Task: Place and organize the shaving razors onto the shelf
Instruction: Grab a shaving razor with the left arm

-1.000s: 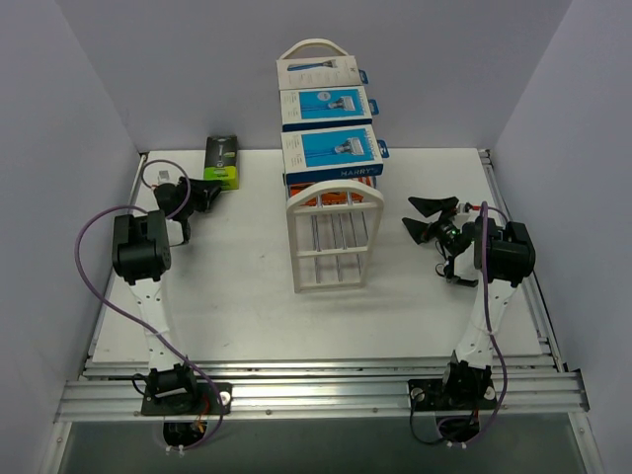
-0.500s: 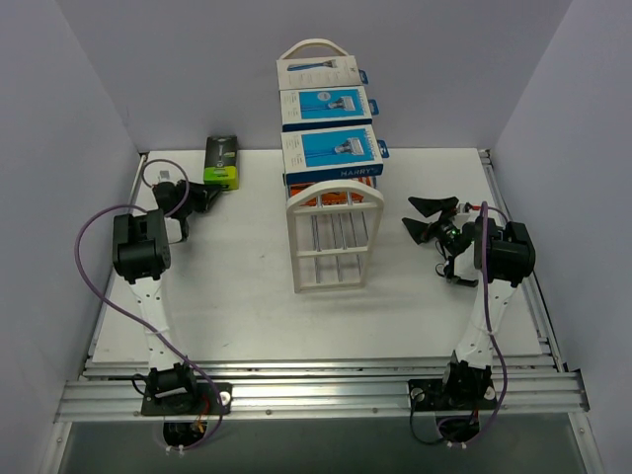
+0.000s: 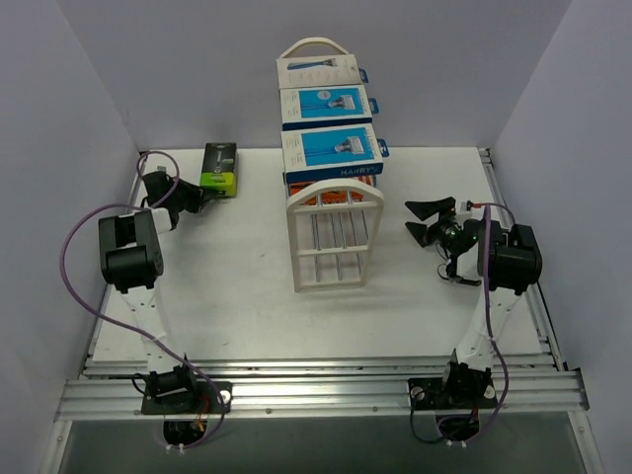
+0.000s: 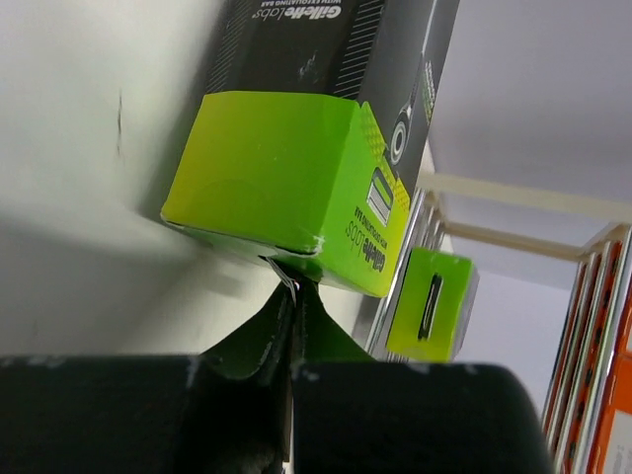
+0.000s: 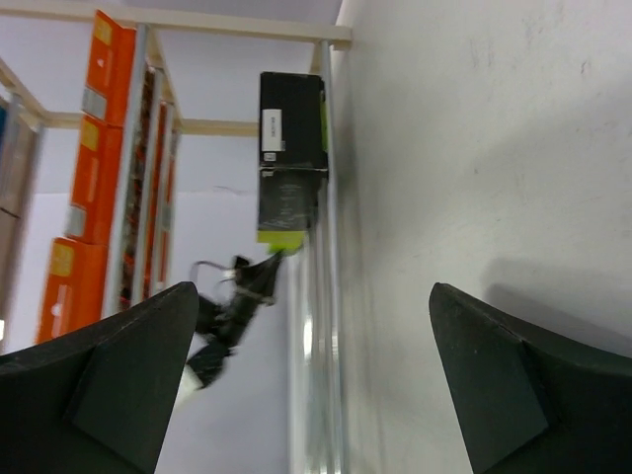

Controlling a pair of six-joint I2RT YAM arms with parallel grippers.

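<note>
A black-and-lime-green razor box [image 3: 218, 165] is at the table's back left. My left gripper [image 3: 197, 191] is shut on its lime lower edge; in the left wrist view the box [image 4: 296, 168] fills the upper middle of the frame and the jaws [image 4: 291, 284] pinch its bottom rim. The cream-white shelf [image 3: 334, 235] stands mid-table, with three blue-and-white razor boxes [image 3: 331, 148] stacked on top and orange boxes [image 3: 331, 197] inside. My right gripper [image 3: 432, 221] hangs open to the right of the shelf with nothing in it, and its own view shows the gripper [image 5: 316, 380] empty.
Purple-grey walls close in the table on three sides. A metal rail [image 3: 326, 373] runs along the near edge by the arm bases. The right wrist view looks under the shelf to the orange boxes [image 5: 94, 168] and the far green box [image 5: 291, 148].
My left gripper has shut on the green box's lower edge, and the left arm has swung a little left and back. The right arm barely moved.
</note>
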